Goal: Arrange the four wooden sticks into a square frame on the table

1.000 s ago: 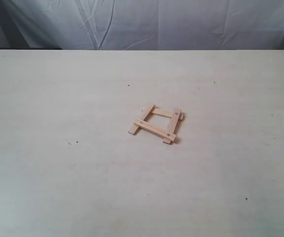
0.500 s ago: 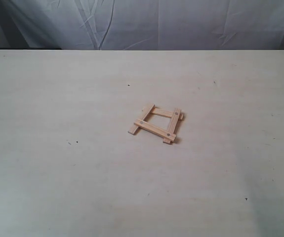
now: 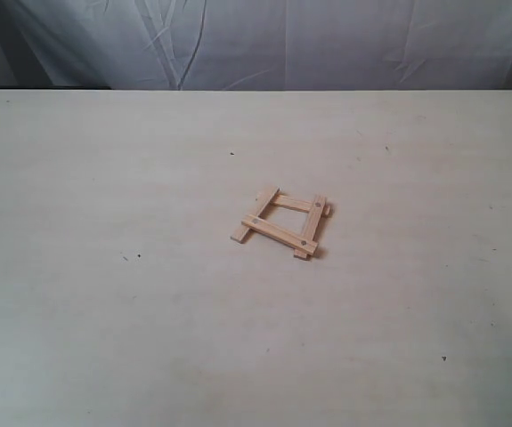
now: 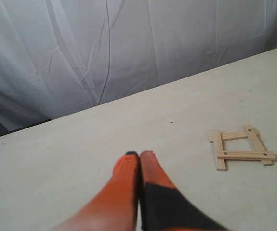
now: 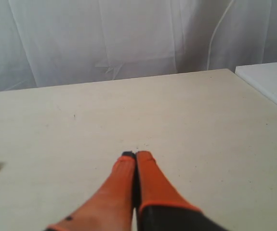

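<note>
square frame (image 3: 280,233): laid flat on the table (image 3: 104,311), a little right of the middle in the exterior view; nothing is touching it.
four wooden sticks (image 4: 244,155): all are joined into the frame; the ends are crossed at the corners and stick out slightly past them.
stacking: the near stick is laid on top of the two side sticks.
holes: small dark holes are seen near both ends of the near stick and near the far end of one side stick.
outline: slightly skewed rather than truly square.
left end effector (image 4: 139,154): orange fingers are pressed together and nothing is held; it is poised over the table, well apart from the frame.
right end effector (image 5: 136,154): fingers are pressed together and nothing is held; it is poised over the table.
backdrop: a wrinkled white cloth (image 3: 282,44) is hung behind the table.
</note>
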